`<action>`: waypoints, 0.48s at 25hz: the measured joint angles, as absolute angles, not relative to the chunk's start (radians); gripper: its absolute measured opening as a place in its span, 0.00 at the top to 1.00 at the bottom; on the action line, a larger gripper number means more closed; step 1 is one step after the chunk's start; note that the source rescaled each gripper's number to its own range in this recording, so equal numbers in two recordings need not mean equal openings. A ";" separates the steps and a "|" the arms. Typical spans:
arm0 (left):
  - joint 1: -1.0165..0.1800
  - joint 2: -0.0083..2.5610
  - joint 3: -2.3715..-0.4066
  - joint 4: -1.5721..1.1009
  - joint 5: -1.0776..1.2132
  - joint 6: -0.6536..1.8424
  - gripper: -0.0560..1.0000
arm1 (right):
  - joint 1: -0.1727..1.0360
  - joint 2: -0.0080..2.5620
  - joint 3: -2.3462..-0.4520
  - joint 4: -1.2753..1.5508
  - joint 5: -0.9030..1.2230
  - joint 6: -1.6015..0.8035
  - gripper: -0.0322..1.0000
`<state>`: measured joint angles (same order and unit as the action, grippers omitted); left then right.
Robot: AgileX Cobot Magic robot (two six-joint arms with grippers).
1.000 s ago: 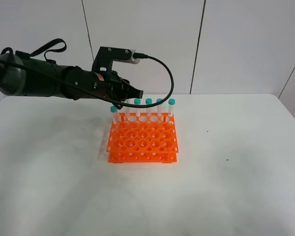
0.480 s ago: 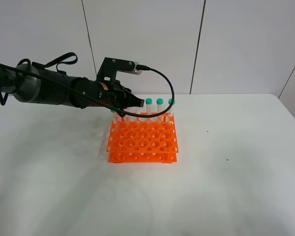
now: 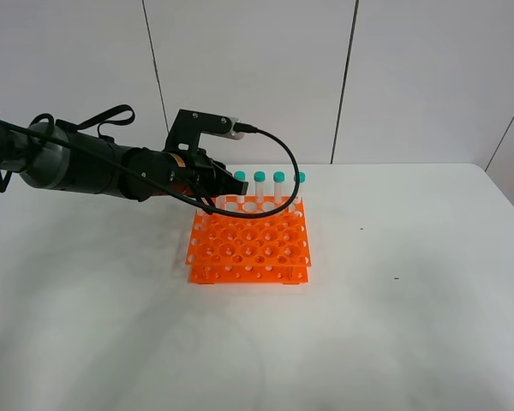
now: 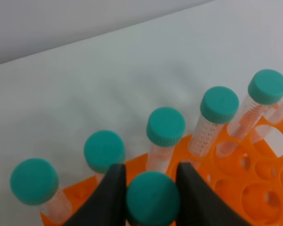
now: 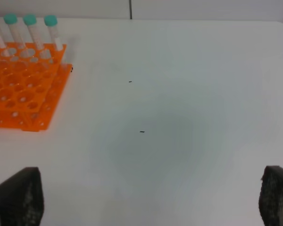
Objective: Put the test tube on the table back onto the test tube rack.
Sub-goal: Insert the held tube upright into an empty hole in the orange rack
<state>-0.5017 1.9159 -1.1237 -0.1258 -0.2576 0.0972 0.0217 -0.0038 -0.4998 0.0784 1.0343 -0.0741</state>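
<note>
Exterior high: my left gripper [image 4: 151,173] pinches a teal-capped clear plastic test tube [image 4: 153,200] at 11 o'clock on the orange gridded plastic rack [image 3: 257,244]; right gripper [image 5: 147,195] spread wide.

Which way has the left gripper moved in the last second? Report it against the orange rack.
Yes, it moved. The left gripper has dropped toward the back-left corner of the test tube rack, which stays put.

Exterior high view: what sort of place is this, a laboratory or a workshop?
Likely a laboratory-style robot test bench: an orange test tube rack with teal-capped tubes, a white table against plain wall panels, and the left claw gripping one test tube.
</note>
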 joint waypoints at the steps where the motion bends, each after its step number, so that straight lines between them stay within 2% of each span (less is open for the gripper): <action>1: -0.502 1.916 -1.124 -0.126 -0.260 0.097 0.94 | 0.022 -0.004 -0.500 0.079 1.034 -0.074 0.00; 12: -0.500 1.978 -1.123 -0.128 -0.292 0.097 0.94 | 0.022 -0.004 -0.500 0.080 1.034 -0.074 0.00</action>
